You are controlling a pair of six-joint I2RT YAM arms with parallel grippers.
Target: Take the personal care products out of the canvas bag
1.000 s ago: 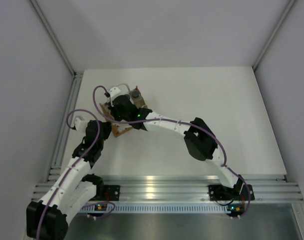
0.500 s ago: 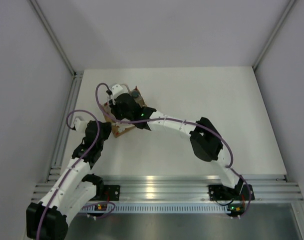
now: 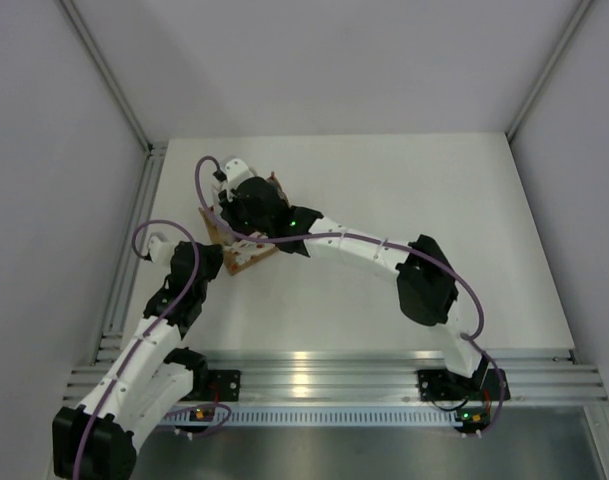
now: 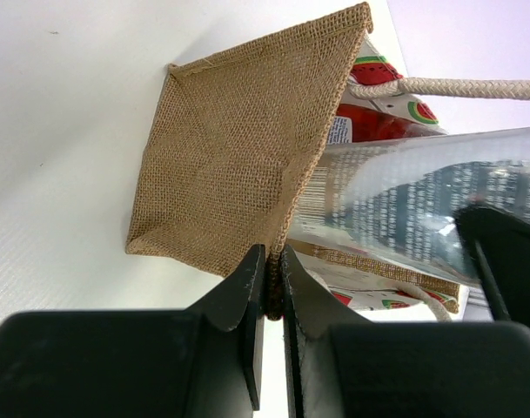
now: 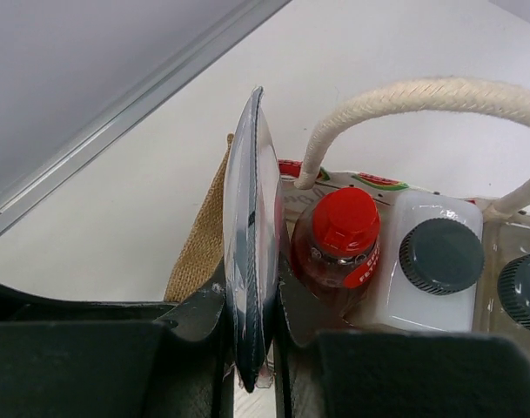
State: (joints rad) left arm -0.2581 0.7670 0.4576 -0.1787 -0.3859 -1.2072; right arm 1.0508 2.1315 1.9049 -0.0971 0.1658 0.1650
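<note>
Nearest the arm bases, we see the left gripper [image 4: 271,292] clenched on an edge of the woven wall of the canvas bag [image 4: 234,165]. The bag sits on the far-left part of the table [image 3: 434,200]. Beyond that, the right gripper [image 5: 251,331] is at the bag's open top, both fingers clamped on the flat silvery tube [image 5: 247,218], which is held on edge. Just beside the tube, inside the bag, stands the red bottle [image 5: 338,244], touching the white bottle [image 5: 434,261] with its grey cap. The dark-capped bottle [image 5: 521,292] lies at the frame edge. A white loop handle [image 5: 395,96] arches behind them
</note>
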